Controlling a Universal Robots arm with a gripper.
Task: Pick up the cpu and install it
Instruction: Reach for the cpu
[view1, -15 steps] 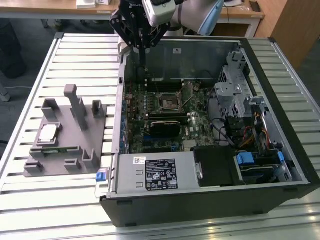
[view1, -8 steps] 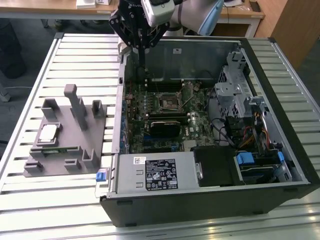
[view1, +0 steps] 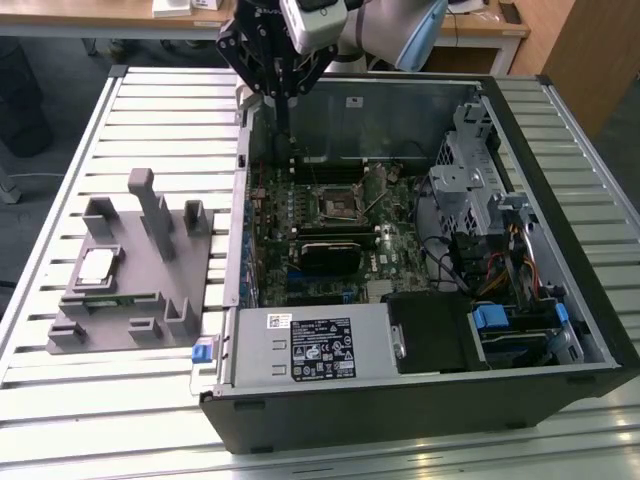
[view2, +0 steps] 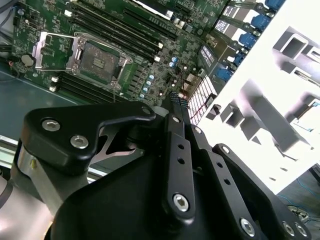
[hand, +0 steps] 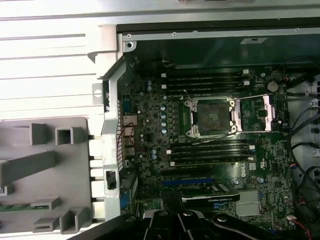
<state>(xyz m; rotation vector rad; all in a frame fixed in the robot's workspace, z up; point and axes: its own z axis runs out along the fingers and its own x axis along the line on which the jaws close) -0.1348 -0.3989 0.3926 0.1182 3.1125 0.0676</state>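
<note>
The cpu (view1: 97, 266), a small silvery-white square chip, lies in a pocket of the grey plastic fixture (view1: 140, 290) at the exterior view's left, outside the computer case. My gripper (view1: 284, 120) hangs high over the back left corner of the open case (view1: 520, 130), far from the cpu. In the second wrist view its two thin black fingers (view2: 176, 107) press together with nothing between them. The dark square socket (hand: 210, 117) on the green motherboard (hand: 150, 140) stands uncovered, its metal frame (hand: 263, 112) folded off to one side.
A long green memory stick (view1: 112, 298) lies in the fixture beside the cpu. Upright grey posts (view1: 152, 205) rise from the fixture. Inside the case are a black card (view1: 335, 250), a metal drive cage (view1: 470, 170), cables (view1: 500, 265) and a labelled power supply (view1: 315, 345). The slatted table (view1: 150, 110) surrounds all.
</note>
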